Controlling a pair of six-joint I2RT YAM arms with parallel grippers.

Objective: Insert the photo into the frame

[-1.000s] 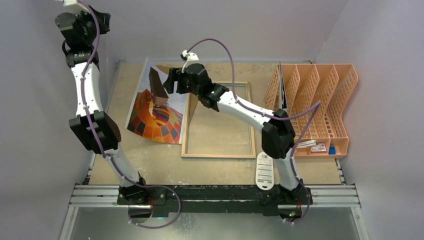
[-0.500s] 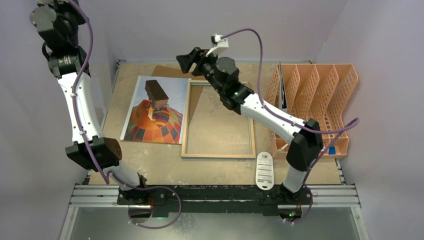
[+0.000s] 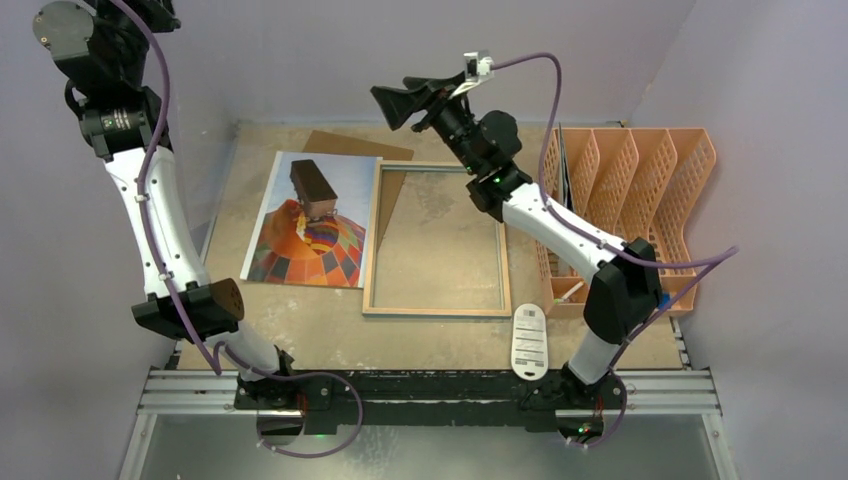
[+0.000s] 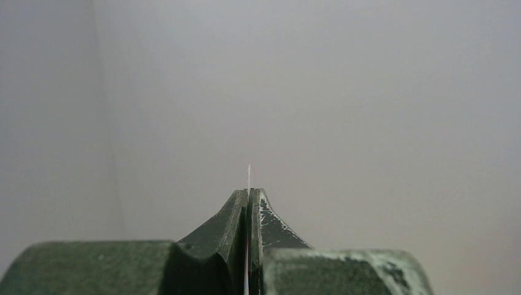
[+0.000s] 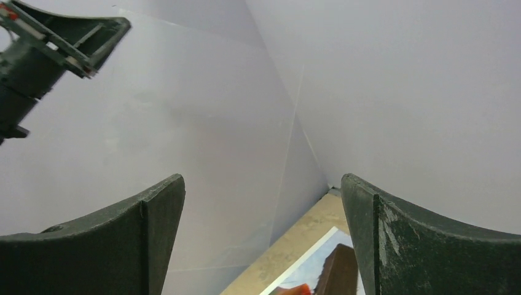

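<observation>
The photo point(image 3: 305, 235) is lying flat and face up on the left half of the desk point(image 3: 330, 330), with the basket end toward the far side; it is not being gripped by anything; its right edge is being seen just beside the left rail of the frame point(image 3: 436, 312), and whether they touch cannot be told. The frame is lying flat at mid-desk with the light wood side up; desk surface is being seen through its opening; the photo is lying outside it. A brown backing board point(image 3: 350, 143) is lying at the far side, partly covered by the photo's far right corner and by the frame's far left corner; a brown wedge of it is being seen inside the frame opening. An orange file rack point(image 3: 640, 190) is standing at the right of the desk, well apart from the photo.

The right end effector point(image 5: 263, 181) is being held high over the far edge of the desk, above the backing board; its fingers are spread wide with nothing between them. The left end effector point(image 4: 249, 195) is being held high by the left wall; its fingers are pressed together on a thin clear sheet point(image 4: 249, 175), seen edge-on as a pale line past the fingertips; in the right wrist view the sheet is being seen as a faint pane hanging below it.
</observation>
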